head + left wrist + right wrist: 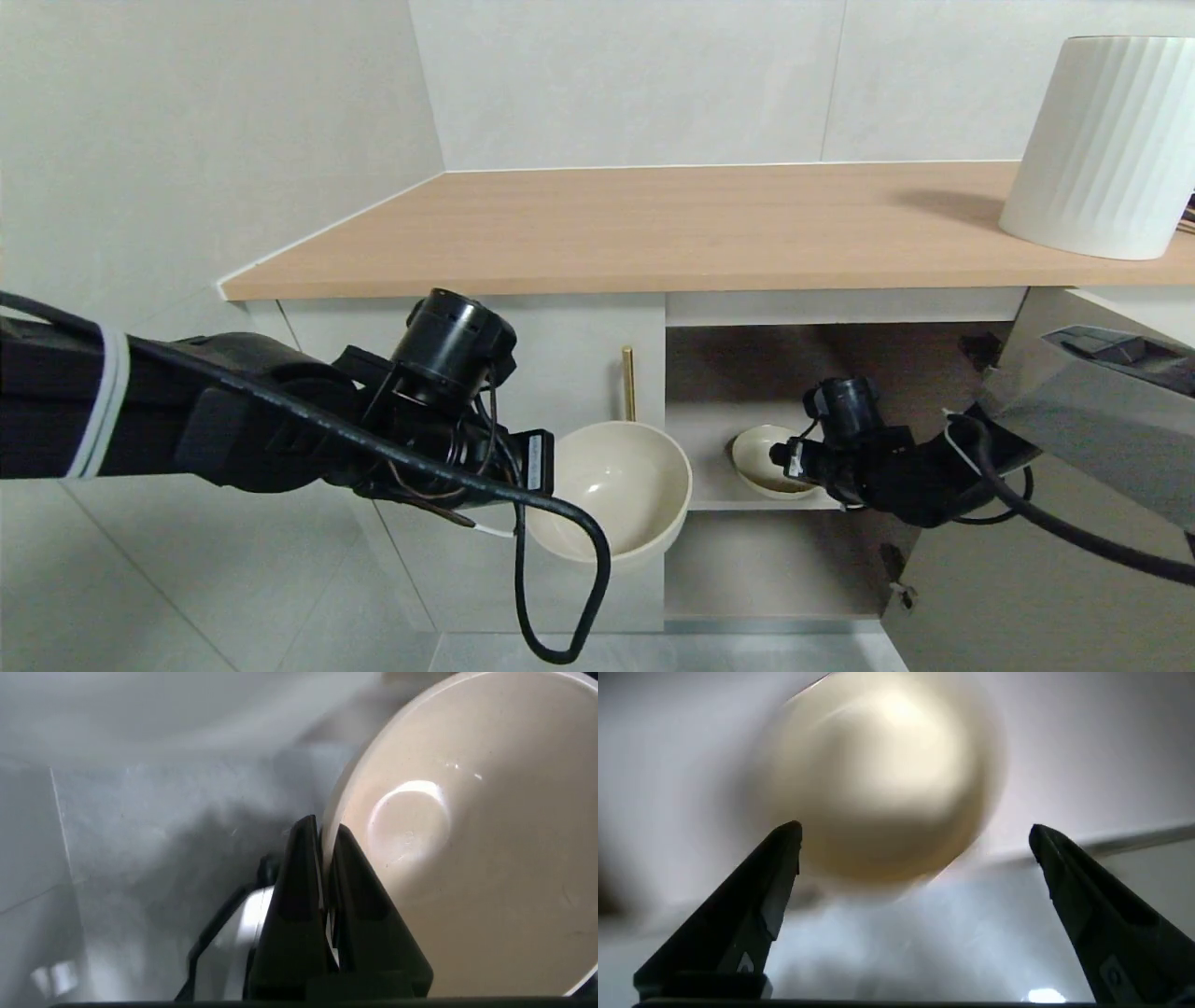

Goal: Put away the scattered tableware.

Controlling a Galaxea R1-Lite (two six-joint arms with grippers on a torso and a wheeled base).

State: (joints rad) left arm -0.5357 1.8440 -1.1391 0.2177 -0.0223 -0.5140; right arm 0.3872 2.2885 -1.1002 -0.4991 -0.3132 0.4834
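Right, big cream bowl tilted, just left of open cabinet, rim pinched tight in my left gripper. Small bowl sits on shelf inside cabinet. My right gripper at cabinet mouth, just beside small bowl, fingers spread wide, gripping nothing. White ribbed container on countertop above cabinet.
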